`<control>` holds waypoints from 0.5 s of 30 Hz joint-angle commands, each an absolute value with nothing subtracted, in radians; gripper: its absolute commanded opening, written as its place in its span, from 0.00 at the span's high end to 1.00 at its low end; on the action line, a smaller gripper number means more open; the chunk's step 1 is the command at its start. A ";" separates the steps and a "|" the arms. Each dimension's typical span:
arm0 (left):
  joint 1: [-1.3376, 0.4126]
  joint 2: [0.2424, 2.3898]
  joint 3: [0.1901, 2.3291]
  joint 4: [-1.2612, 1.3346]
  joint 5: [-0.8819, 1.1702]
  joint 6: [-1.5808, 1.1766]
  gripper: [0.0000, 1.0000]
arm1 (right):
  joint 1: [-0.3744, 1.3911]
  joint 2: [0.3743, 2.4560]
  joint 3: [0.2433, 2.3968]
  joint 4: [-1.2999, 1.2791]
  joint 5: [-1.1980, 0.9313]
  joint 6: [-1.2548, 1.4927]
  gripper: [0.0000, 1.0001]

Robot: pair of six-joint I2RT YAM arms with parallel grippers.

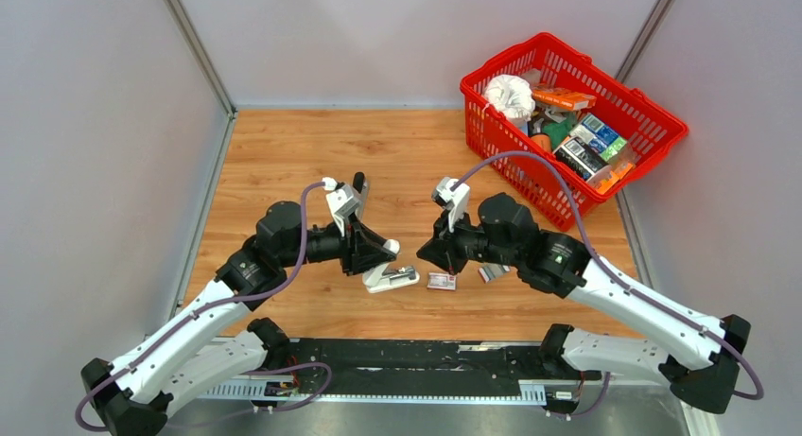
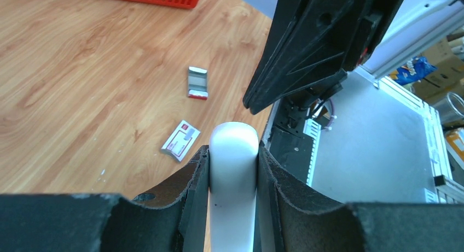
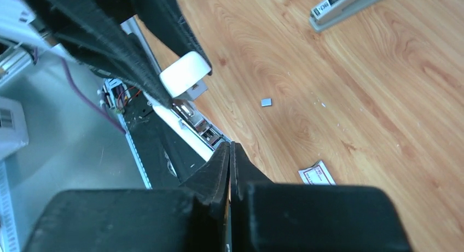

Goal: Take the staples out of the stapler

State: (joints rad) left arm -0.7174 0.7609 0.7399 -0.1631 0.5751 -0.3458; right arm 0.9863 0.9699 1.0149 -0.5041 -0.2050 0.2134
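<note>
The white stapler (image 1: pixel 391 277) hangs open in the air, held up by my left gripper. My left gripper (image 1: pixel 371 254) is shut on its raised white top arm (image 2: pixel 234 170), clamped between both pads. That white end also shows in the right wrist view (image 3: pixel 186 74). My right gripper (image 1: pixel 427 256) is shut with nothing visible between its pads; it hovers just right of the stapler and its black fingers (image 2: pixel 306 50) loom over it. One small silver-grey staple bit (image 3: pixel 266 102) lies loose on the wood, with tiny specks around it.
A small red-and-white flat box (image 1: pixel 441 281) lies right of the stapler, a grey piece with a red end (image 1: pixel 492 272) beyond it. A long grey labelled part (image 3: pixel 350 3) lies on the wood. A red basket (image 1: pixel 487 124) of goods stands at the back right.
</note>
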 commanded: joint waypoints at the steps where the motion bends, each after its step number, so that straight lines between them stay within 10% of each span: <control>1: -0.712 0.762 0.781 -0.150 0.482 -0.342 1.00 | 0.989 1.023 1.042 -0.408 -0.112 0.264 1.00; 15: -0.713 0.821 0.798 -0.100 0.338 -0.402 1.00 | 1.003 1.170 0.940 -0.143 -0.046 0.334 1.00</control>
State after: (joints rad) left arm -0.7174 0.8165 0.7433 -0.1665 0.3916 -0.3687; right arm 0.9882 1.1362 0.9539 -0.2607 -0.0814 0.3134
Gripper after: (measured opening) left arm 0.400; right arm 0.004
